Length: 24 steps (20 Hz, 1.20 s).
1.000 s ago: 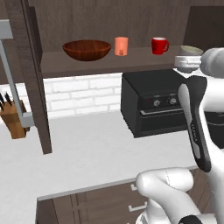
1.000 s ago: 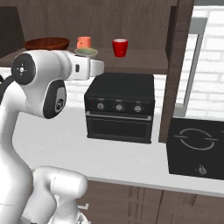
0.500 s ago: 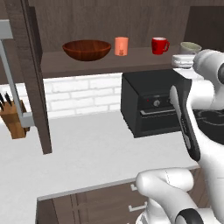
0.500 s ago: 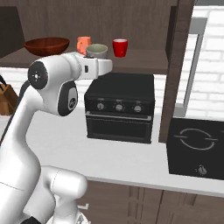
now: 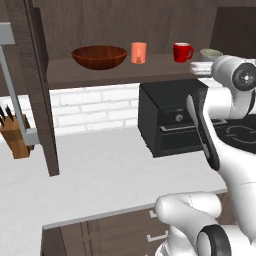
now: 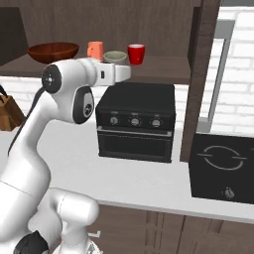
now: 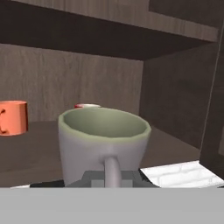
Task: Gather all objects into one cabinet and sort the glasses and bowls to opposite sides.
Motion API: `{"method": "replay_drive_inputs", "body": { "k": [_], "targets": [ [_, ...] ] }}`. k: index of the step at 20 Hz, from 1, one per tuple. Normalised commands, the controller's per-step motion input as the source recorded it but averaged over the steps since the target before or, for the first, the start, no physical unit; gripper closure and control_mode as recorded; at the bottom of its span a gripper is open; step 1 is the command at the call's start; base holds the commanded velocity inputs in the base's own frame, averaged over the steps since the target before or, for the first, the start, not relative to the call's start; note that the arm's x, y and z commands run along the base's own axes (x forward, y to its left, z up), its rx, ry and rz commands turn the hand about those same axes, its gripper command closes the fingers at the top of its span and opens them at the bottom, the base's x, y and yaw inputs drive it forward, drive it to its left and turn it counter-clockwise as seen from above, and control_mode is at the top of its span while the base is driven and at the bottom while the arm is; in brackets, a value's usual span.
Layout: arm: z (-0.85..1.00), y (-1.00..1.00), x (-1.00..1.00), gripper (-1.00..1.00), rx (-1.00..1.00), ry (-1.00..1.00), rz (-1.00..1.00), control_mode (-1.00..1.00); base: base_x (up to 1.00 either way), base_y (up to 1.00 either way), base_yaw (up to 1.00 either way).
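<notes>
The big dark cabinet (image 5: 125, 70) is the largest thing here, with its long shelf running above the black oven (image 5: 172, 117); everything else is told from that shelf; the white robot arm (image 6: 69, 94) reaches up to the shelf's front edge, just over the oven.

The wide brown bowl (image 5: 99, 56) sits on the shelf toward its left end; the orange cup (image 5: 139, 52) stands just to the right of the bowl, near the middle of the shelf; the red mug (image 5: 183, 51) stands further right along the shelf, apart from the orange cup.

The cream mug (image 7: 103, 142) is the one being carried; the claw (image 7: 111, 177) is pressed together on its handle, pinching it; the mug is upright and right at the shelf's front edge, with the red mug close beside it.

A second ago the arm was already up at the shelf, and the mug was level with the shelf; now the arm has moved sideways along it, so the mug is closer to the red mug.

That looks like the last cup is nearly in the cabinet; the bowl is on one side and the cups are on the other, so the next job is likely to push the mug in, set it down by the red mug, and let go; it could bump the red mug if it goes in too fast.
</notes>
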Motion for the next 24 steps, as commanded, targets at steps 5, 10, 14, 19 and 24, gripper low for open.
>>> {"method": "replay_drive_inputs", "body": {
  "k": [5, 10, 14, 19, 24],
  "targets": [
    [0.23, -0.02, 0.21, 1.00, 0.00, 0.13, 0.00, -1.00, 0.00, 0.00, 0.00],
    [-0.15, 0.00, 0.02, 1.00, 0.00, 0.00, 0.02, -1.00, 0.00, 0.00, 0.00],
    [-0.22, 0.00, 0.26, 1.00, 0.00, -0.05, 0.03, -1.00, 0.00, 0.00, 0.00],
    [-0.08, 0.00, 0.55, 1.00, 0.00, -0.05, 0.00, -1.00, 0.00, 0.00, 0.00],
    [-0.04, 0.00, 0.58, 1.00, 0.00, 0.03, 0.00, -1.00, 0.00, 0.00, 0.00]
  ]
}}
